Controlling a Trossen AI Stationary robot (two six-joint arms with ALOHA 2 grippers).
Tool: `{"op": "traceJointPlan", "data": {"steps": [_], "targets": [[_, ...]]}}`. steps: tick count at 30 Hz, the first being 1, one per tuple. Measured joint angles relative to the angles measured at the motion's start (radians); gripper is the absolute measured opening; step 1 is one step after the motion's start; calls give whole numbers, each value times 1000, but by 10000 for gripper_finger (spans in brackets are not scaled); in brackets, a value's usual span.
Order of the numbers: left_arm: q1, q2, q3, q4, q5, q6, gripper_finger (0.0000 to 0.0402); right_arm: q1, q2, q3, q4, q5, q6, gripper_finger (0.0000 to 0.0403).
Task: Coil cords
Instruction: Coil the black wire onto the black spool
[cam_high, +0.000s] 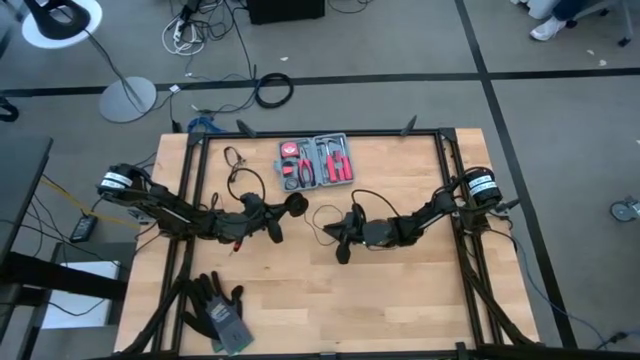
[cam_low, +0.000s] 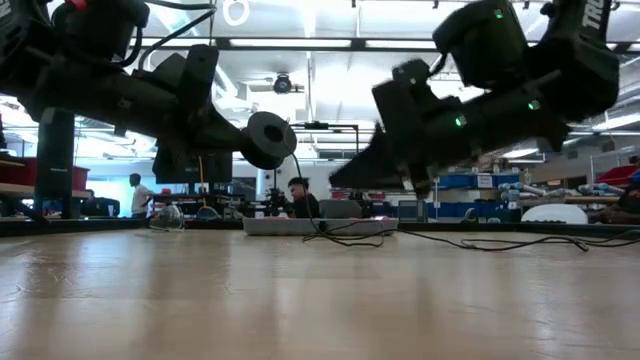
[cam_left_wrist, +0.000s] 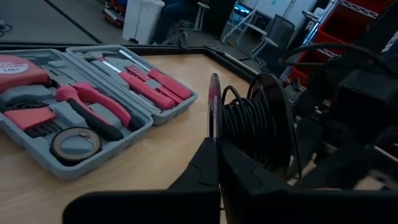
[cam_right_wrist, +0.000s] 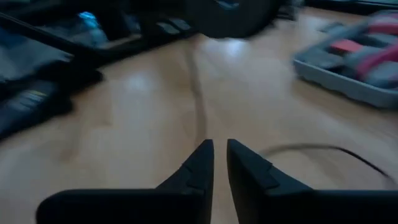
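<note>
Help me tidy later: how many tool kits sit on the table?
1: the open tool kit lies at the table's far edge, between both arms. None other shows.

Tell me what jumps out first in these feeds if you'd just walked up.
The black spool wound with thin cord, clamped at its rim in the left gripper near the table's middle. Behind it lies the open grey tool kit with red-handled tools at the far edge. The right gripper faces the spool, fingers slightly apart and holding nothing, over a loose loop of cord.
</note>
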Motion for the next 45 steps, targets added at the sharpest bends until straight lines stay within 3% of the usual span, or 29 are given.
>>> {"op": "traceJointPlan", "data": {"steps": [11,18,23,29,34,40,45], "targets": [[0,0,0,44,-1,56,0,-39,0,72,-45,-13,-119,135],[3,0,0,59,-1,65,0,-59,0,72,-46,-16,-119,139],[3,0,2,91,-5,110,0,-65,0,72,-47,-114,-100,139],[3,0,2,84,-6,110,0,-65,0,72,-65,-130,-75,137],[3,0,2,84,-4,111,0,-73,-41,72,-268,-55,-17,137],[2,0,2,80,13,111,0,-76,-201,71,-609,28,39,137],[2,0,2,81,15,133,0,-71,-344,72,-633,-51,35,137]]}}
